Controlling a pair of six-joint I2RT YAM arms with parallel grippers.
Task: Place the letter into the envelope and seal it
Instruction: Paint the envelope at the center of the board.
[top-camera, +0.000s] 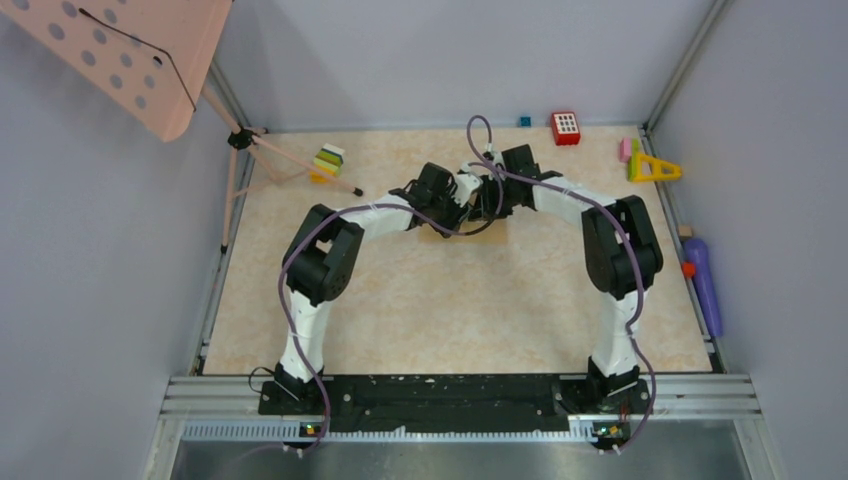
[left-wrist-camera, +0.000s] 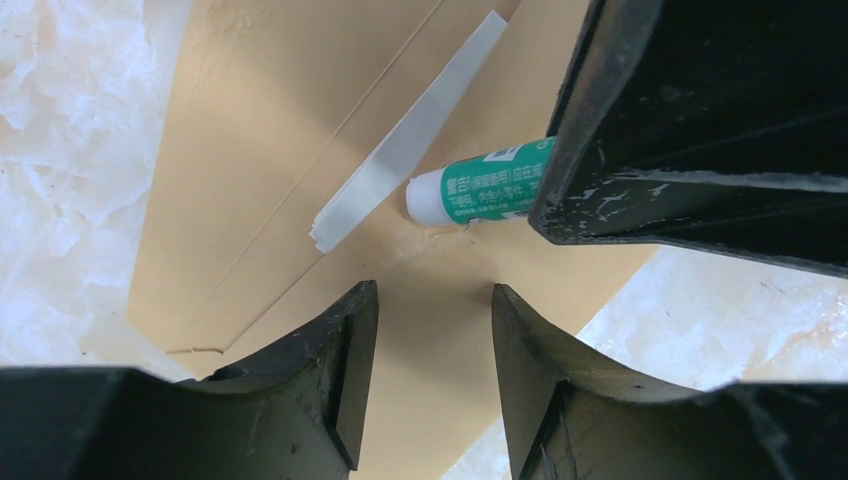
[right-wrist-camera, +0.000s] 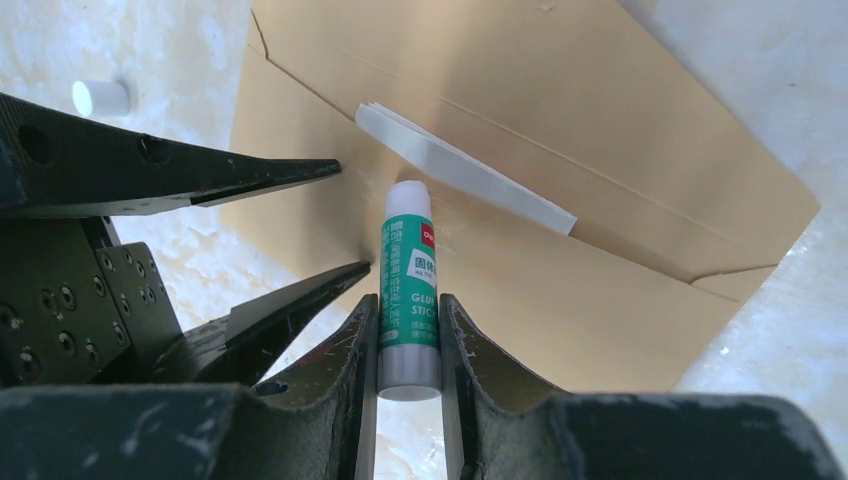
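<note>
Sealing appears to be the step in hand: the right gripper (right-wrist-camera: 408, 300) is clenched on the lower barrel of a green-and-white glue stick (right-wrist-camera: 408, 250). The stick's uncapped white tip lies at the envelope (right-wrist-camera: 620, 130), just beside a pale strip (right-wrist-camera: 470, 170) judged to be the edge of the letter showing at the pocket mouth. Contact between tip and paper cannot be confirmed. The tan envelope lies flat on the table (top-camera: 450, 300), toward twelve o'clock of the table's middle in the top view, beneath both wrists. The left gripper (left-wrist-camera: 432, 300) is released, jaws parted with only bare envelope between them, at nine o'clock of the glue stick in the right wrist view; whether its tips press the paper cannot be told. A small white cap (right-wrist-camera: 100, 97) sits on the table at ten o'clock of the stick, clear of the envelope. The letter seems nearly home, and the flap does not look glued down. The next move likely calls for drawing the tip along the flap seam with light, even pressure while the left gripper steadies the envelope against sliding, then pressing the flap shut.
</note>
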